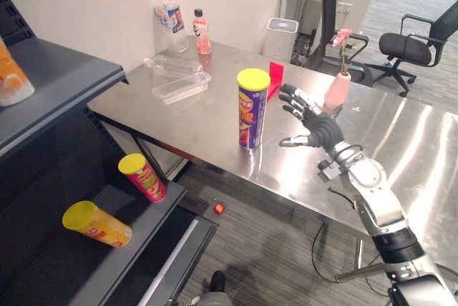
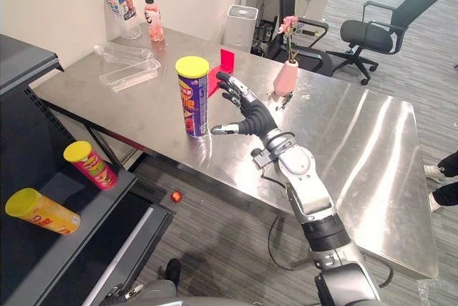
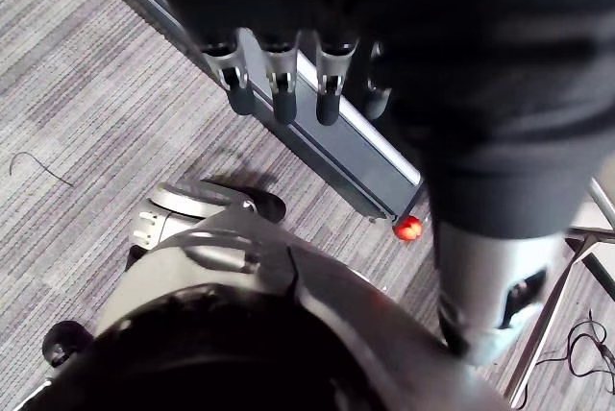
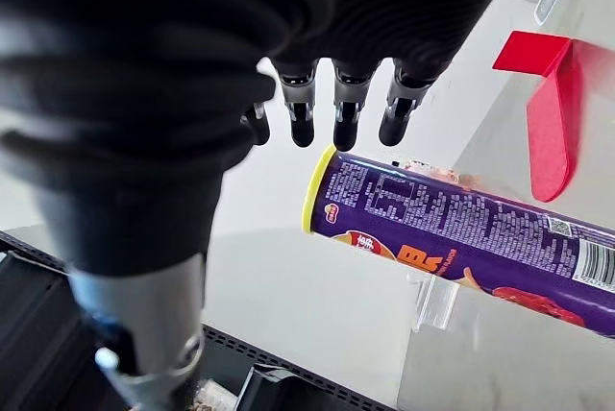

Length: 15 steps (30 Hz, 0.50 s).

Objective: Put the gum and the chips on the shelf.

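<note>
Your tall purple chips can with a yellow lid (image 1: pixel 250 116) stood upright on the stainless steel worktop (image 1: pixel 193 116), close to its near edge. Your right hand (image 1: pixel 315 124) hung at the can's 3 o'clock, just beside it and not touching, palm turned toward it; its fingers (image 4: pixel 347 128) were spread and straight, the thumb held apart, and they gripped nothing. Your left hand (image 3: pixel 277 84) hung low over the grey carpeted floor (image 3: pixel 86 94), fingers straight and loose, holding nothing. At the can's 1 o'clock lay a red folded plastic stand (image 1: pixel 275 77), and at its 2 o'clock, further off, stood a pink vase with a flower (image 1: pixel 337 90). At the can's 8 o'clock, below the worktop, the dark grey shelf (image 1: pixel 86 270) carried a red can with a yellow lid (image 1: pixel 143 176) and an orange can with a yellow lid (image 1: pixel 96 224), both standing upright, well apart. You could not tell which item was the gum
</note>
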Motion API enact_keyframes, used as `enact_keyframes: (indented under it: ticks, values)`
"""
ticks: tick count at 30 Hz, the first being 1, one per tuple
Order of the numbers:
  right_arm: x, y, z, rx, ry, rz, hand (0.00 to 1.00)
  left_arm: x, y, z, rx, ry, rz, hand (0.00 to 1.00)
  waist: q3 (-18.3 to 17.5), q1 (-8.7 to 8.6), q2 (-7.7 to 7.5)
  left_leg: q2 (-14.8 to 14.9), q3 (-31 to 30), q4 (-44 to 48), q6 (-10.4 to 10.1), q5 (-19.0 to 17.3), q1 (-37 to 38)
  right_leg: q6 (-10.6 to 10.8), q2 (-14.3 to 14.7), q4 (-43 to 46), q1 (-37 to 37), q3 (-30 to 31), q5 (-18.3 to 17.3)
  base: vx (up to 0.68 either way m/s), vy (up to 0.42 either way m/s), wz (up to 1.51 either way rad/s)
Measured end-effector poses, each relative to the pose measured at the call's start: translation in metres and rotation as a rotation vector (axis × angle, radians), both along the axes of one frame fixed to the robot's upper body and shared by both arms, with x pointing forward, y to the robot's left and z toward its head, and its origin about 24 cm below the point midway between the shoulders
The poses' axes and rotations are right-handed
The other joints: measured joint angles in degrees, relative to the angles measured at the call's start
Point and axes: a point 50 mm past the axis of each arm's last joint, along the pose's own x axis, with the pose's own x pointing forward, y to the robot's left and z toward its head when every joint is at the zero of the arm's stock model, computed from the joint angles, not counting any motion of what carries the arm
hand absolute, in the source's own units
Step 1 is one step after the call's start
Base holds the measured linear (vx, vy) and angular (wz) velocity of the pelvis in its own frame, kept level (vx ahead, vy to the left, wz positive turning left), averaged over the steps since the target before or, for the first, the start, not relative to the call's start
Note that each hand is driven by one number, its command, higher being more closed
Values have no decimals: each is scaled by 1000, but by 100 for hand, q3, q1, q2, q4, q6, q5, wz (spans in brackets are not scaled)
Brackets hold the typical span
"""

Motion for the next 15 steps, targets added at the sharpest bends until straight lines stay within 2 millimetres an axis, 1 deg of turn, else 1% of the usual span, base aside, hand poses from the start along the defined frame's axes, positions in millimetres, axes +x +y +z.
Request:
enact_keyframes:
  ticks: [8, 13, 15]
  values:
    - [4, -4, -6, 5, 25, -40, 0, -1, -2, -1, -1, 14, -32, 0, 16, 17, -19, -5, -11, 0, 6, 7, -5, -10, -9, 85, -50, -1, -27, 0, 0, 0]
    - [15, -16, -23, -1, 100, -118, 0, -1, -3, -1, -5, 19, -33, 0, 58, 13, 49, -67, -47, 0, 8, 10, -5, -1, -43, 81, -19, -56, -30, -1, -4, 4]
    - [18, -20, -26, -20, 106, -152, 0, -1, -3, -1, -7, 19, -34, 0, 79, -1, 76, -102, -96, 1, 10, 11, -5, 20, -66, 69, 21, -108, -35, 18, -5, 11]
